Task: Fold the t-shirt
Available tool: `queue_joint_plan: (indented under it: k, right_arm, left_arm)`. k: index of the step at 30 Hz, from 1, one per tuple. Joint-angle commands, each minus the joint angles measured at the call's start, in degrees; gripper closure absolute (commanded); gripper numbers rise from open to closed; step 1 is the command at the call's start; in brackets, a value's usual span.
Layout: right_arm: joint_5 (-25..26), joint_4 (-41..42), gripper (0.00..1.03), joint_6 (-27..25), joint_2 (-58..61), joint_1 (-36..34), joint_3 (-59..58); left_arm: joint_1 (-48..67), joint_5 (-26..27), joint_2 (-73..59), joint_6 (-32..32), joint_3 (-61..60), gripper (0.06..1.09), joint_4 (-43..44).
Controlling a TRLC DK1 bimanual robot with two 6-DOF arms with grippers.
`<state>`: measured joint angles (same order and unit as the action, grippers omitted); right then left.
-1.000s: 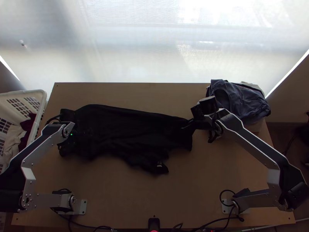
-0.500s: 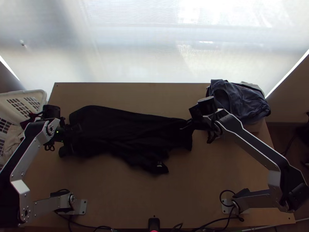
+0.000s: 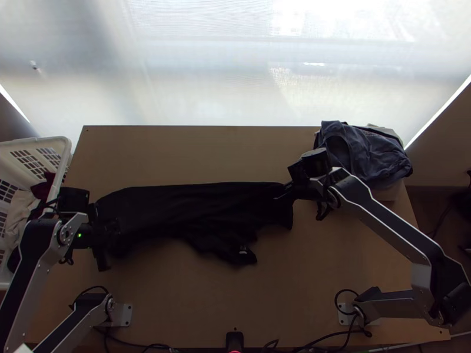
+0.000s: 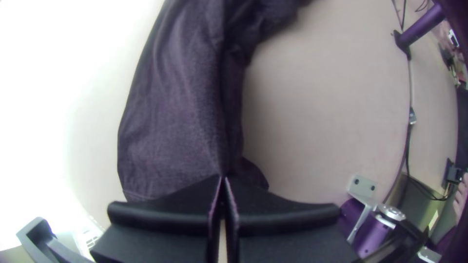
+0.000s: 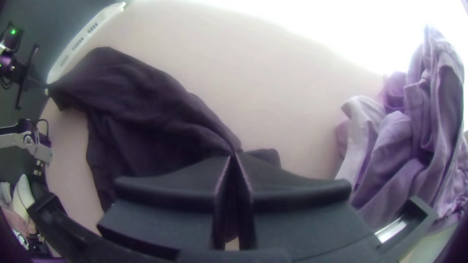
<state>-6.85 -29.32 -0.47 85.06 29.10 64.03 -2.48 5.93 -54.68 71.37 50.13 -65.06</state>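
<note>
Two grippers on one dark t-shirt (image 3: pixel 188 206). Top view: shirt stretched across wooden table (image 3: pixel 329 259), rumpled along near side; left gripper (image 3: pixel 113 232) at end by white basket (image 3: pixel 65 146), right gripper (image 3: pixel 284 192) at end near piled clothes (image 3: pixel 365 153). Left wrist view: fingers closed, cloth pinched at tips. Right wrist view: fingers clamped on shirt, creases running into them.

The top view looks steeply down from high over the bench (image 3: pixel 329 282)'s near edge. The left wrist view faces closely along the shirt (image 3: pixel 176 209); the right, close at its other end, shares pile (image 3: pixel 368 156) and basket (image 3: pixel 35 141) with the top.
</note>
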Motion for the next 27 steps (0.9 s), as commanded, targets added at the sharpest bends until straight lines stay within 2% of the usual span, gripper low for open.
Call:
queue_joint_plan:
  k: [1, 4, 5, 6, 8, 9, 10, 12, 21, 27]
  right_arm:
    - [0.00, -1.44, 1.00, -0.15, -1.82, 0.78, -0.40]
    - [0.00, -1.26, 1.00, -0.06, -1.91, 1.48, -1.72]
    - [0.00, -1.09, 1.00, 0.03, -1.82, 1.66, -1.80]
    - [0.00, -1.00, 1.00, 0.03, -1.74, 1.83, -1.80]
    - [0.00, -1.00, 1.00, 0.03, -1.65, 2.01, -1.28]
    - [0.00, -1.00, 1.00, -0.06, -1.56, 2.10, -1.19]
    - [0.00, -1.00, 1.00, -0.06, -1.47, 2.10, -1.10]
    - [0.00, -1.09, 1.00, -0.15, -1.56, 2.10, -1.10]
    - [0.00, -1.00, 1.00, 0.03, -1.56, 2.27, -1.36]
    - [0.00, -1.09, 1.00, -0.06, -1.38, 2.27, -1.28]
  left_arm:
    - [3.01, 0.13, 8.80, -1.76, -0.91, 1.05, -7.10]
    - [3.45, -0.05, 9.59, -1.59, -6.18, 0.99, -2.09]
    - [3.36, -0.05, 9.59, -1.68, -7.77, 0.90, 0.11]
    - [3.36, -0.05, 9.32, -1.85, -9.35, 0.77, 2.22]
    - [3.36, -0.40, 8.01, -1.76, -11.63, 0.43, 4.85]
    - [3.36, -0.48, 7.39, -1.85, -12.25, 0.31, 5.91]
    - [3.36, -0.48, 7.04, -1.85, -12.78, 0.22, 6.70]
    - [3.36, -0.75, 6.86, -1.68, -12.95, 0.13, 7.49]
    - [1.43, -2.42, 6.07, 0.34, -10.93, 0.12, 9.60]
    - [1.16, -2.77, 4.75, -0.01, -5.74, 0.12, 5.29]
